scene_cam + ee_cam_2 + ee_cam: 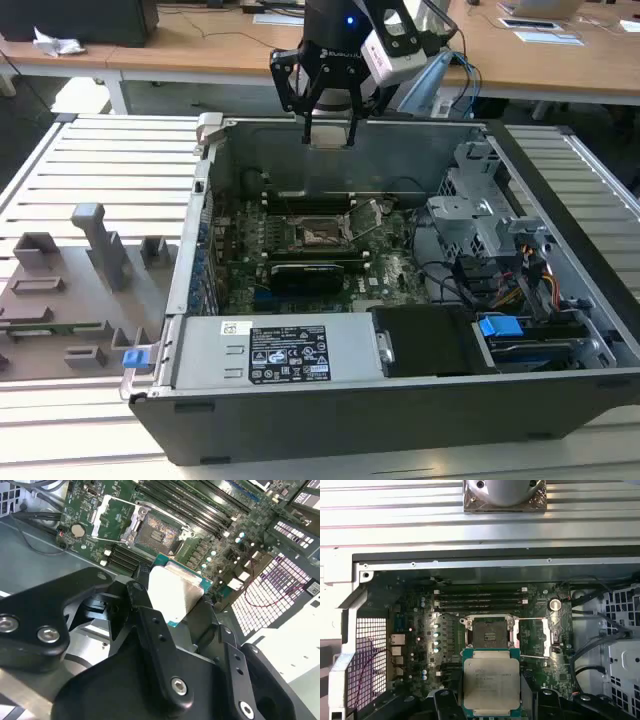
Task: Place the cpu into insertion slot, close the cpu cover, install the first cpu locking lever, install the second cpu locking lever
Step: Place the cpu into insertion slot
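One cpu (491, 685) clamped in claw (329, 138) above pc case (360, 412), insertion slot (489, 631) prob. uncovered.

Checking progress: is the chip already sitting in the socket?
No, the tool holds the chip clear of the socket, which is empty.

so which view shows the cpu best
The first wrist view: the cpu faces the camera square-on, nearly its whole metal top showing between the jaws. In the second wrist view it sits at a slant, partly behind a jaw. In the exterior view it is a small pale sliver.
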`<state>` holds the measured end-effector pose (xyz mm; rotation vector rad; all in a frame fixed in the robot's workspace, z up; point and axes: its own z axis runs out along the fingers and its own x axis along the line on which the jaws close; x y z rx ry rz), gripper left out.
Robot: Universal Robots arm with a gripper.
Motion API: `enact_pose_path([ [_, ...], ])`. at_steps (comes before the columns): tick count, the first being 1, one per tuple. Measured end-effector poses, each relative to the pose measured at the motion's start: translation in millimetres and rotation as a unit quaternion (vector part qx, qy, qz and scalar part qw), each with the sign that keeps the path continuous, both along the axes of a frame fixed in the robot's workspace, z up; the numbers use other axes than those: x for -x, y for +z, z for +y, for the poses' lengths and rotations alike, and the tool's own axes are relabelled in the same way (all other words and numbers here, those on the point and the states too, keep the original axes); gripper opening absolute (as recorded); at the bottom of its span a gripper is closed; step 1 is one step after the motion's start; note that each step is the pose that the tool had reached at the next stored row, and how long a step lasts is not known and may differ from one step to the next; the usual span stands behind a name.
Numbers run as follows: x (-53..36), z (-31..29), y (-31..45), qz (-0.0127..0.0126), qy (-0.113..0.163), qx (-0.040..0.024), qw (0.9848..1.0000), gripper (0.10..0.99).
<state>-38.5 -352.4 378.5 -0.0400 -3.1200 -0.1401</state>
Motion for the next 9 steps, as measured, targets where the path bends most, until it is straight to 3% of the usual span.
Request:
enact_pose_path([
  [9, 0.0, 0.0, -3.8, 0.0, 0.0, 0.0, 1.0, 0.541],
])
